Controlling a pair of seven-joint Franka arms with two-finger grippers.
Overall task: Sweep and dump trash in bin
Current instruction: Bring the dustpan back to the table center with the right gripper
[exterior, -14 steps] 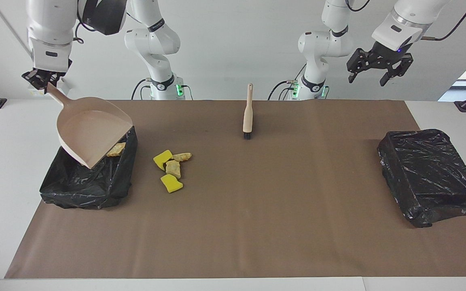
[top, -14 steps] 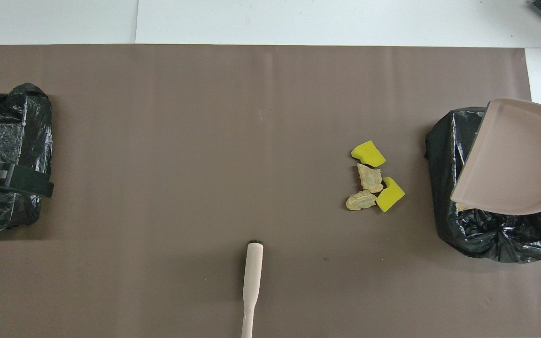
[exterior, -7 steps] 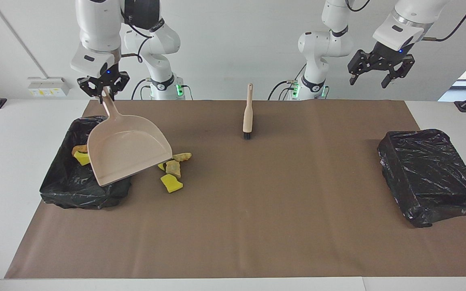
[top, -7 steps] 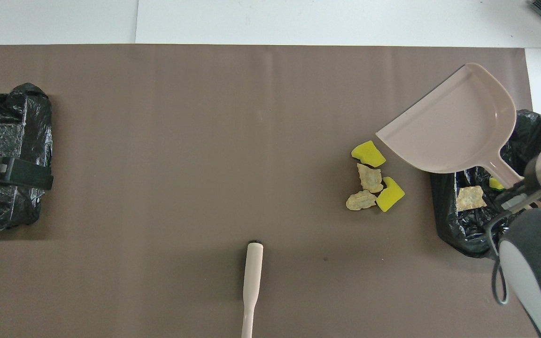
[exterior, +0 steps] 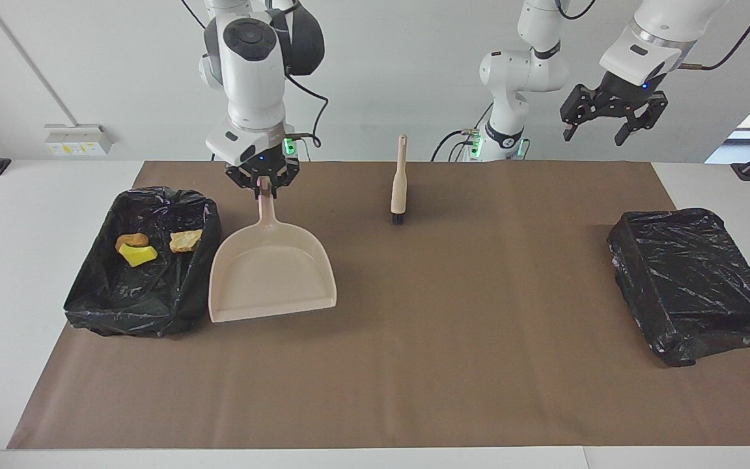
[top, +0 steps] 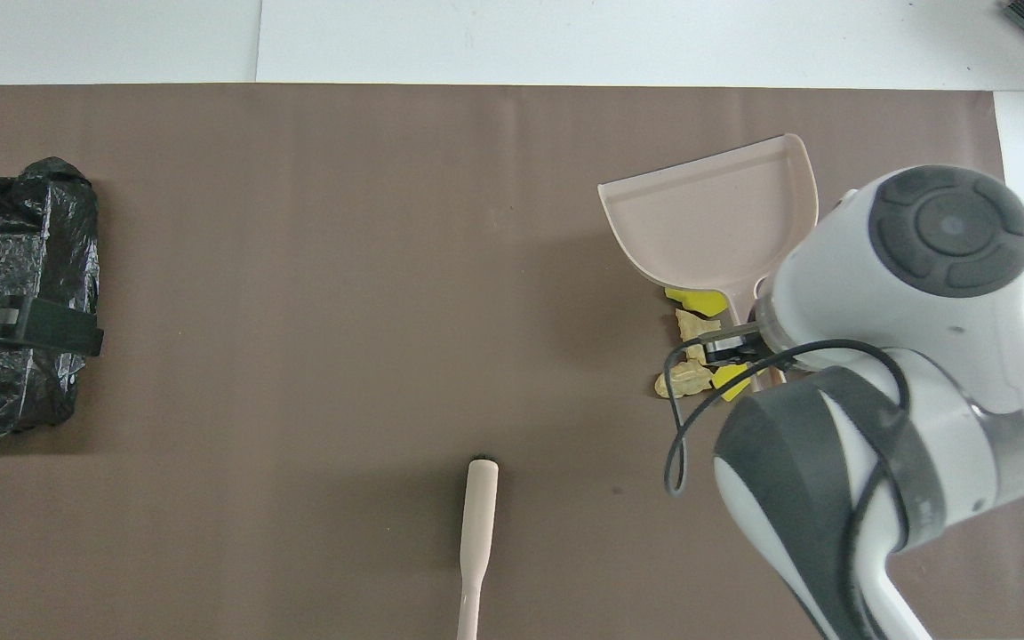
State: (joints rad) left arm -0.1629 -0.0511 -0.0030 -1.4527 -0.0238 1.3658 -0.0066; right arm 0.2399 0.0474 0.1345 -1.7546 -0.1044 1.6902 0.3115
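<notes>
Beige plastic dustpan now hangs by its handle from the right gripper, clamped on the handle end; half a second ago the pan was tilted over the black-lined bin at the right arm's end of the mat, and a second ago it was tipped well into it. Pan has swung off the bin and reads empty in the facing view. Three scraps lie inside the bin: two tan chunks and one yellow wedge. Judgement: first dump is done, pan is being returned for a second load. Remaining trash, yellow wedges and tan chunks in a tight cluster, sits on the brown mat just beside the bin, toward the mat's middle; in the overhead view it shows under the pan's handle and the gripper, while the facing view hides it under the raised pan. Brush lies untouched near the mat's robot-side edge, at its middle. Left gripper waits with jaws spread, holding nothing, high above the mat's corner at the left arm's end; a second black-lined bin sits at that end.
</notes>
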